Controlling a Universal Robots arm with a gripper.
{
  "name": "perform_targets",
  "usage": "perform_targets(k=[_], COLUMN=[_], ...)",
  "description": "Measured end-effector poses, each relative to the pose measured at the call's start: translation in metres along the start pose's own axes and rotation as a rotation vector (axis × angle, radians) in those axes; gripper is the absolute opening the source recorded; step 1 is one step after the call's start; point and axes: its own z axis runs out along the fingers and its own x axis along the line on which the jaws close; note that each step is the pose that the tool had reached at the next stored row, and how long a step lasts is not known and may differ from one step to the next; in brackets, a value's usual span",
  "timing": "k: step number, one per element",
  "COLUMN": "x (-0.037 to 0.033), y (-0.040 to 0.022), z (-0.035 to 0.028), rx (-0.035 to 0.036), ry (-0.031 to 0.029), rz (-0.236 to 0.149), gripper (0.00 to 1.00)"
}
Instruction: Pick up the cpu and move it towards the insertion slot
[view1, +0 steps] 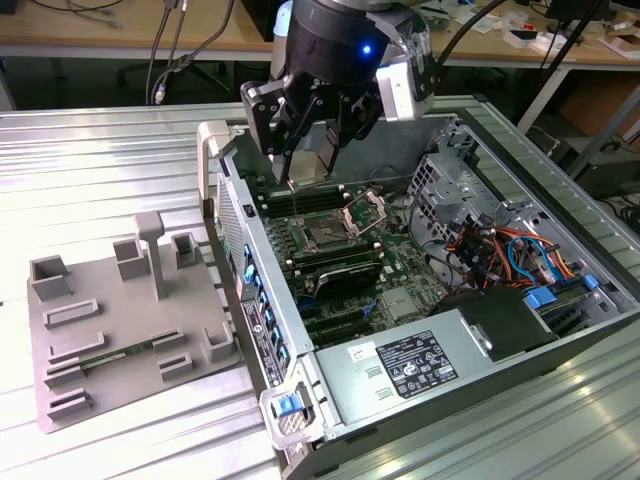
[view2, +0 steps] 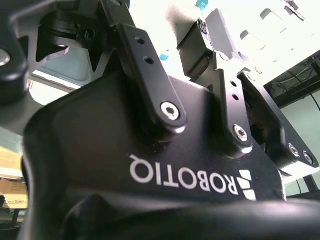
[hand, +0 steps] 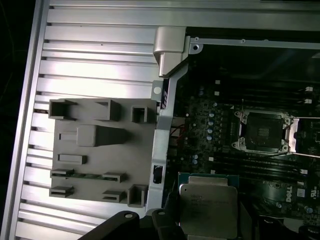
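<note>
Cpu (hand: 207, 206) sits apparently clamped in claw (view1: 318, 150), above insertion slot (view1: 328, 236).

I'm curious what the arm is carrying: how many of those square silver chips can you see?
1. The chip is held in the gripper, above the open computer case. Others may be hidden inside the case.
</note>
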Motion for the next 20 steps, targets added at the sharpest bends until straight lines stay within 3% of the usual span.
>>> perform_targets(k=[20], x=[-0.0139], y=[-0.0016], z=[0.0021], rx=[0.0], ry=[0.0], rz=[0.0], gripper=[0.55])
